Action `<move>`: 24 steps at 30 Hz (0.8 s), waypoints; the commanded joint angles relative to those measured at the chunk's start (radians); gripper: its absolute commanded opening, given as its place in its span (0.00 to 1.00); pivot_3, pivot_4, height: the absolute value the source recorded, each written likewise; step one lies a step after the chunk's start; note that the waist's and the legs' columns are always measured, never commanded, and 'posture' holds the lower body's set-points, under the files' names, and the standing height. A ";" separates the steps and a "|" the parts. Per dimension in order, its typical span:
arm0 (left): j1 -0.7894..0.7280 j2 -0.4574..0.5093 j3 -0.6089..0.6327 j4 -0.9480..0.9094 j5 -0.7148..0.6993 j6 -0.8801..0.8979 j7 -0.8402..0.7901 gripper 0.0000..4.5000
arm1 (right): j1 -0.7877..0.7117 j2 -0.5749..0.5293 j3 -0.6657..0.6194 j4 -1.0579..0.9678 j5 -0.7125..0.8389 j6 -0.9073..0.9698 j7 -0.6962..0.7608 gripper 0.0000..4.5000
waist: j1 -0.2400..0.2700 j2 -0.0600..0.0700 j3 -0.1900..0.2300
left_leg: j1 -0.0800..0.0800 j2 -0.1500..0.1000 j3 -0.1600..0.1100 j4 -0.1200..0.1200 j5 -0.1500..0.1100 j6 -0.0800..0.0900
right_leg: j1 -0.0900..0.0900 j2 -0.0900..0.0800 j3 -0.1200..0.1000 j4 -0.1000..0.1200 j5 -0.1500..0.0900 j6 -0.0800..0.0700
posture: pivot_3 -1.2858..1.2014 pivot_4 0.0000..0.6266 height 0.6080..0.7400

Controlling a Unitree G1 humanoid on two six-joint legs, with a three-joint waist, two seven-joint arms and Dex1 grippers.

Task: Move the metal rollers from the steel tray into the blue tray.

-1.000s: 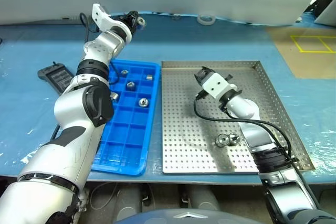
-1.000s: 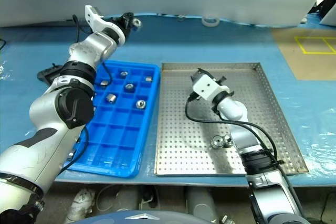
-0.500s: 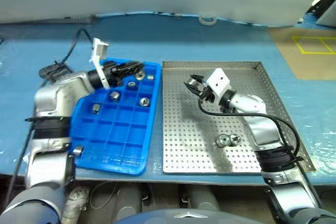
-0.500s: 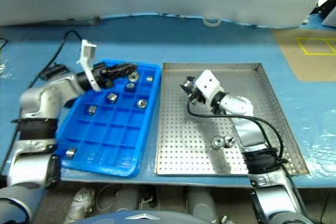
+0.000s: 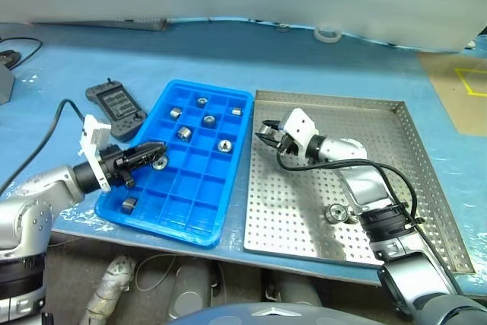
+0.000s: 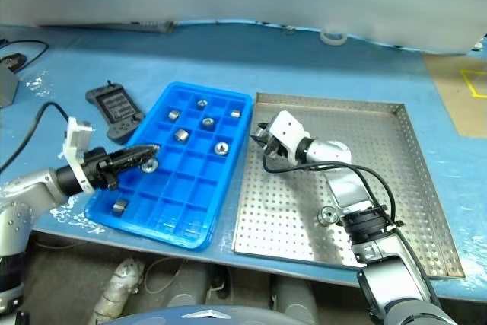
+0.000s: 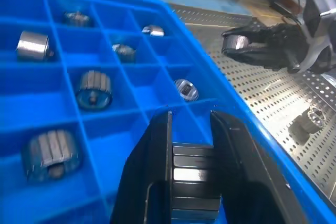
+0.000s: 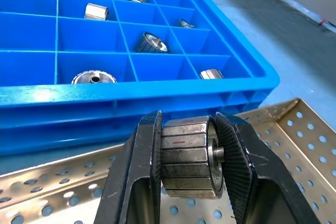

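While gripped by right gripper (image 8: 186, 129), roller (image 8: 186, 157), facets visible in the wrist view.

The bright blue gridded plastic tray (image 5: 199, 164) is set on the blue-covered table (image 5: 68, 58), just left of the large perforated steel tray (image 5: 396, 150). Several small silvery metal rollers (image 5: 209, 120) are spread over the blue tray's compartments, mostly at its far end; two rollers are left on the steel tray's floor. A dark handheld controller (image 5: 116, 103) is laid left of the blue tray.
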 commanded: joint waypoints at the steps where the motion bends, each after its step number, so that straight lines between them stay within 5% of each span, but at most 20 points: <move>1: 0.039 -0.023 -0.008 -0.066 -0.008 -0.034 0.028 0.17 | -0.028 0.007 0.001 0.001 -0.004 -0.048 0.005 0.27 | 0.002 0.000 0.000 | 0.000 0.000 0.000 0.000 0.000 0.000 | 0.000 0.000 0.000 0.000 0.000 0.000 | 0.56 0.24 1.00; 20: 0.064 0.033 -0.065 0.053 0.068 -0.070 0.027 0.17 | 0.002 0.008 -0.006 -0.010 -0.036 -0.072 -0.016 0.27 | 0.000 -0.001 0.000 | 0.004 0.001 0.000 0.000 0.001 -0.002 | 0.003 0.002 0.001 0.001 0.000 0.000 | 0.55 0.24 1.00; 24: 0.018 0.035 -0.080 0.065 0.088 -0.066 0.067 0.46 | -0.001 0.008 -0.006 -0.004 -0.040 -0.079 -0.020 0.27 | 0.000 -0.001 0.000 | 0.005 0.001 0.000 0.000 0.001 -0.002 | 0.003 0.002 0.001 0.001 0.000 0.000 | 0.54 0.24 1.00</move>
